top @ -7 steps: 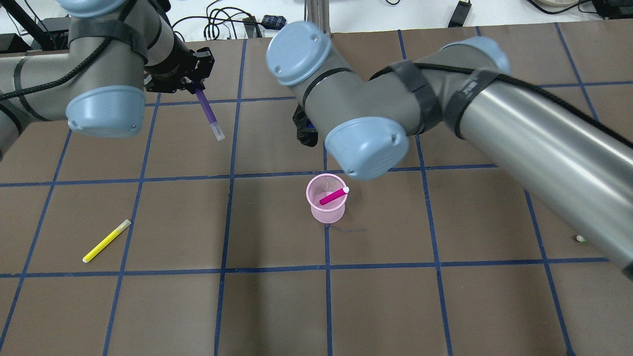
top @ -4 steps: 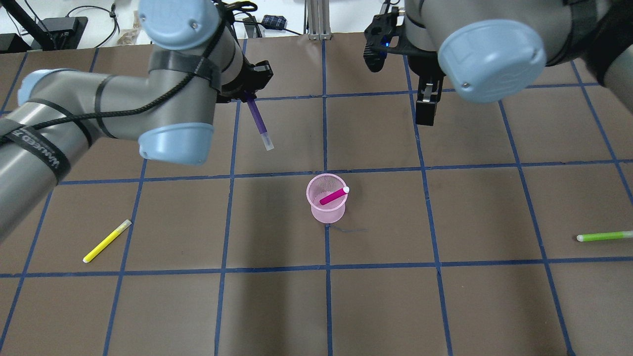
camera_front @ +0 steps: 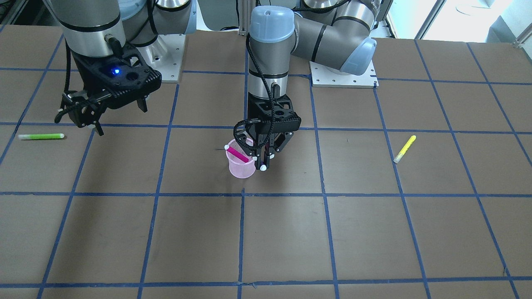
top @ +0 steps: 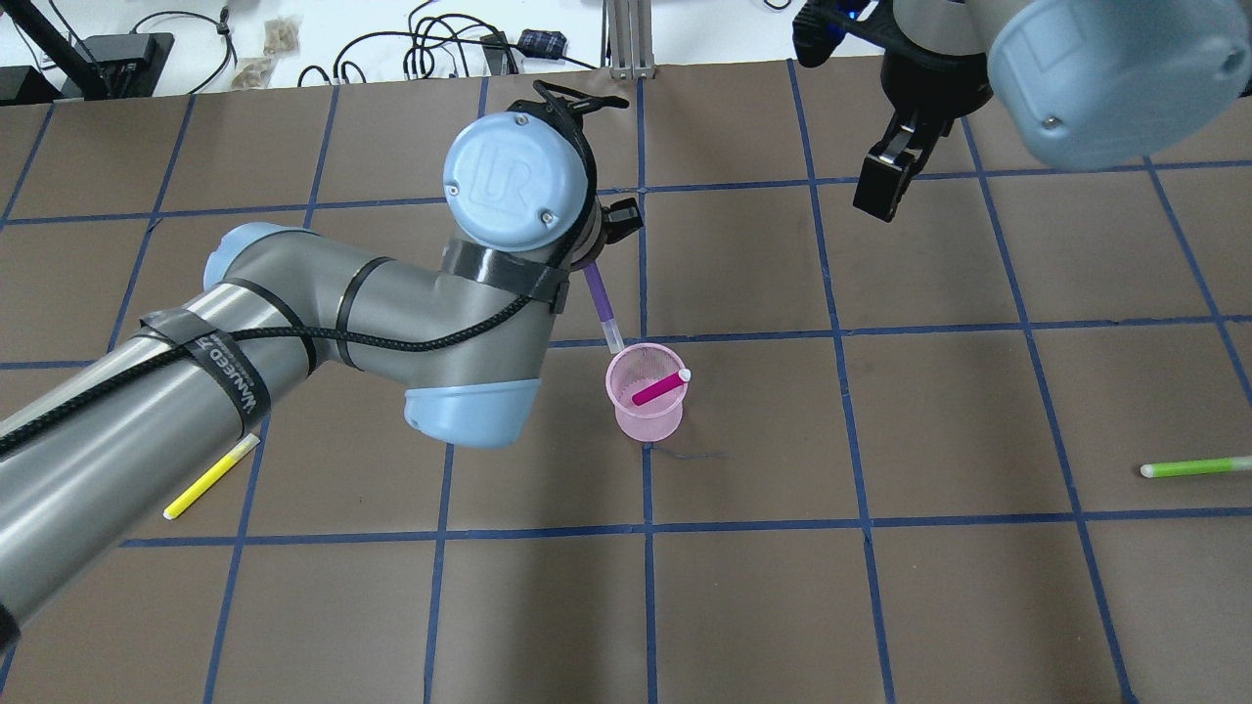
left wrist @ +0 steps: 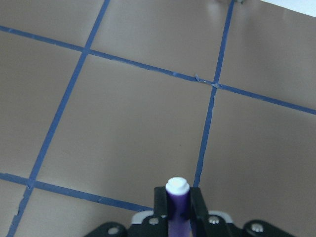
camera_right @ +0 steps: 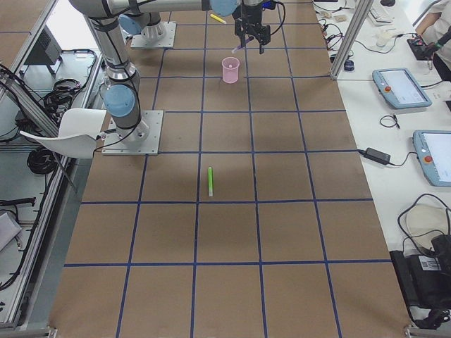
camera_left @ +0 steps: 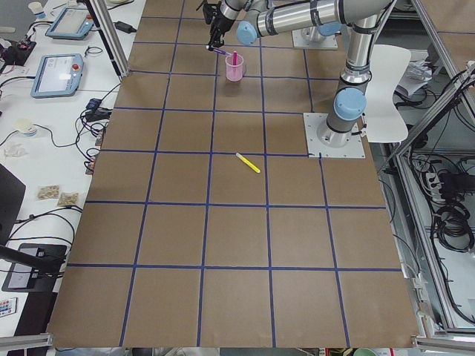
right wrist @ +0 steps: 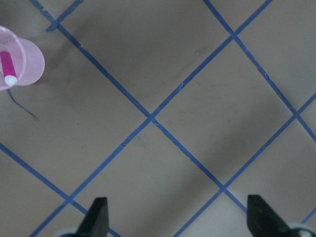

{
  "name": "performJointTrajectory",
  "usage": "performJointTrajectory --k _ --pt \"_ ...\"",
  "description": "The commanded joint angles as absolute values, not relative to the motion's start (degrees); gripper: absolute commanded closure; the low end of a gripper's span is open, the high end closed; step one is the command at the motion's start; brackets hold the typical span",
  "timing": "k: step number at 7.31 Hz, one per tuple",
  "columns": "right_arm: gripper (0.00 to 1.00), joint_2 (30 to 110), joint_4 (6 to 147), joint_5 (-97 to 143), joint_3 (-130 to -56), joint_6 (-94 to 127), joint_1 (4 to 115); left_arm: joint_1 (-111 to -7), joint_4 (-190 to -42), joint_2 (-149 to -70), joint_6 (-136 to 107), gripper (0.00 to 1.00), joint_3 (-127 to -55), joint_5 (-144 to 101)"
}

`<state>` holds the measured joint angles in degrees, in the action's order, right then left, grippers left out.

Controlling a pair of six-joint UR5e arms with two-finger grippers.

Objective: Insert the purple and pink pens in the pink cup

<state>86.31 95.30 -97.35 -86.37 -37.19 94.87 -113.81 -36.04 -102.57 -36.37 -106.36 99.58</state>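
The pink mesh cup (top: 646, 403) stands upright mid-table, also in the front-facing view (camera_front: 241, 165) and the right wrist view (right wrist: 22, 61). The pink pen (top: 657, 388) leans inside it, its white end over the rim. My left gripper (left wrist: 177, 197) is shut on the purple pen (top: 601, 308), which hangs tip-down and tilted. Its clear tip is just above the cup's far rim, on the robot's left. My right gripper (right wrist: 180, 222) is open and empty, high at the far right, well away from the cup.
A yellow pen (top: 210, 477) lies on the table's near left. A green pen (top: 1193, 467) lies at the right edge. Blue tape lines grid the brown table (top: 880, 587). Cables and devices sit beyond the far edge.
My left arm has carried the purple pen right and nearer, from the far left to the cup's rim. My right arm has swung away from over the cup to the far right.
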Motion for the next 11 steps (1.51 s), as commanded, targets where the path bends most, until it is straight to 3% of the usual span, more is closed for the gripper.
performJointTrajectory --k 1,5,8,9,10,11 --pt "0.0 86.48 93.96 -94.66 -86.48 -20.45 91.34 -117.15 -35.68 -103.97 -39.19 1.0 -106.79 101.25" --pt "0.0 87.27 91.23 -89.56 -85.43 -1.45 90.18 -117.16 -31.92 -107.48 -39.37 1.0 -107.31 103.78" --pt "0.0 86.66 90.88 -89.38 -83.85 5.52 90.44 -117.6 -25.33 -107.58 -39.37 1.0 -111.7 104.06" --pt "0.0 86.66 90.88 -89.21 -83.76 5.45 90.44 -117.51 -25.14 -107.49 -39.46 0.34 -111.19 103.63" --pt "0.0 86.75 90.88 -89.21 -83.93 5.45 90.44 -117.6 -25.14 -107.49 -39.38 0.0 -111.09 103.54" --pt "0.0 86.84 90.88 -89.21 -84.02 5.45 90.44 -117.6 -25.05 -107.49 -39.2 0.0 -111.09 103.45"
